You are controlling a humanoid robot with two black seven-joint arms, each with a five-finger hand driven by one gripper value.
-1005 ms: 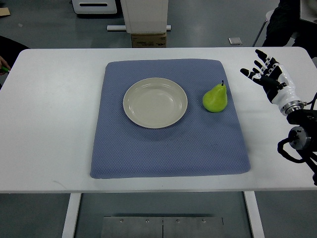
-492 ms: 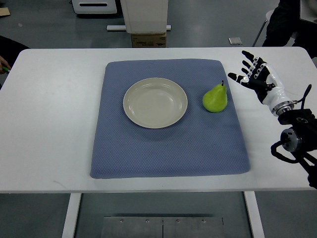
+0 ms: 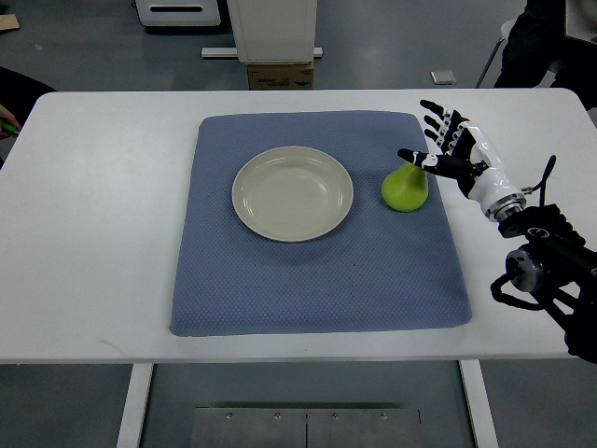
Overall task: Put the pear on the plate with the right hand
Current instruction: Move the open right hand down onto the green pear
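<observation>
A green pear stands upright on the blue mat, to the right of the cream plate, which holds nothing. My right hand comes in from the right edge and hovers just above and right of the pear, fingers spread open. Its thumb reaches over the pear's top and hides the stem. The hand holds nothing. The left arm does not show.
The mat lies on a white table. A cardboard box and a white machine base stand on the floor behind the table. Someone in dark clothing shows at the top right corner. A dark shape sits at the left edge.
My right hand has moved left and slightly down, from over the bare table to the pear's top. The pear and plate have not moved.
</observation>
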